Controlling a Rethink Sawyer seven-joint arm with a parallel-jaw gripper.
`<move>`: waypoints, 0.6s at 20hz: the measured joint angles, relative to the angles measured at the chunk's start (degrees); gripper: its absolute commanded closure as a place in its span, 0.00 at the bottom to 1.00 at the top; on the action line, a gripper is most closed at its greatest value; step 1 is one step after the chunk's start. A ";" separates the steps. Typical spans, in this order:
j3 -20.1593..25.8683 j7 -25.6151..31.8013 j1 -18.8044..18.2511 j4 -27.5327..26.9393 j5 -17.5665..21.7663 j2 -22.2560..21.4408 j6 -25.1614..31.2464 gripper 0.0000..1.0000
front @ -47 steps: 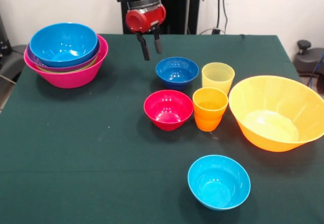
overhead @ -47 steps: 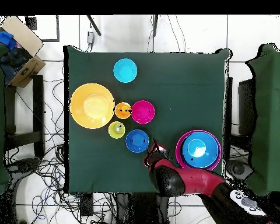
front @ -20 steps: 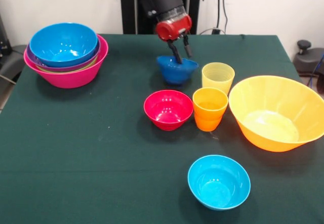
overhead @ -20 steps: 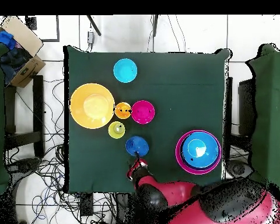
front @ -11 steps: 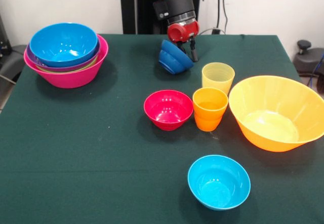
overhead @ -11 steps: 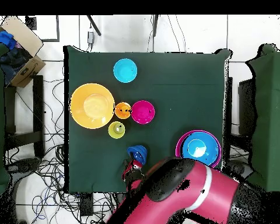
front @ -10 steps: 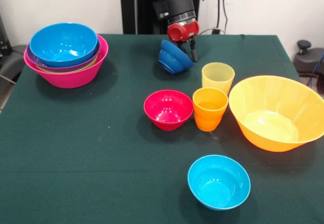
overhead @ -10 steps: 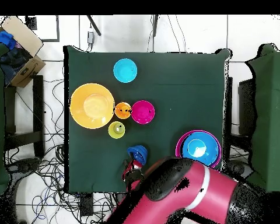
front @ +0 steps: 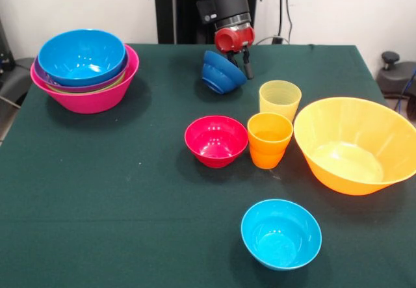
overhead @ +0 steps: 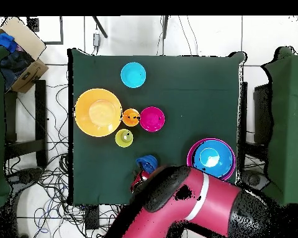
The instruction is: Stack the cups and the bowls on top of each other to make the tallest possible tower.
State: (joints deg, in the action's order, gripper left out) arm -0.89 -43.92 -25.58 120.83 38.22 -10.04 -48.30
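Note:
My gripper (front: 240, 62) is open at the rim of the small dark blue bowl (front: 220, 73), which rests tilted on the table at the far middle. In the overhead view the arm covers part of that bowl (overhead: 146, 163). The tower (front: 84, 70) stands at the far left: a large pink bowl holding green, purple and sky blue bowls (overhead: 210, 158). The pale yellow cup (front: 279, 99) and the orange cup (front: 269, 139) stand side by side right of centre. A small red bowl (front: 216, 140) sits left of the orange cup. A cyan bowl (front: 281, 233) rests near the front.
A large orange bowl (front: 354, 144) stands at the right, close to both cups. The dark green tablecloth (front: 117, 190) covers the whole table. In the overhead view a cardboard box (overhead: 21, 49) sits beyond the table's corner, and cables lie on the floor.
My gripper went from open above the table to the dark blue bowl and came down still open, tilting it. Over the last half second it held still.

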 measured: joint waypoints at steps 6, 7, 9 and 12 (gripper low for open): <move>-1.95 -2.07 2.29 -0.30 -0.73 -0.69 -0.17 0.00; -2.37 -2.35 2.46 -0.50 -0.71 -0.83 -0.17 0.00; -2.80 -2.81 2.54 -0.76 -0.70 -0.99 -0.17 0.00; -3.32 -3.67 2.55 -1.26 -0.65 -1.21 -0.18 0.00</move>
State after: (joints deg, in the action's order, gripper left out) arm -4.20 -47.59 -23.03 119.57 37.56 -11.25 -48.48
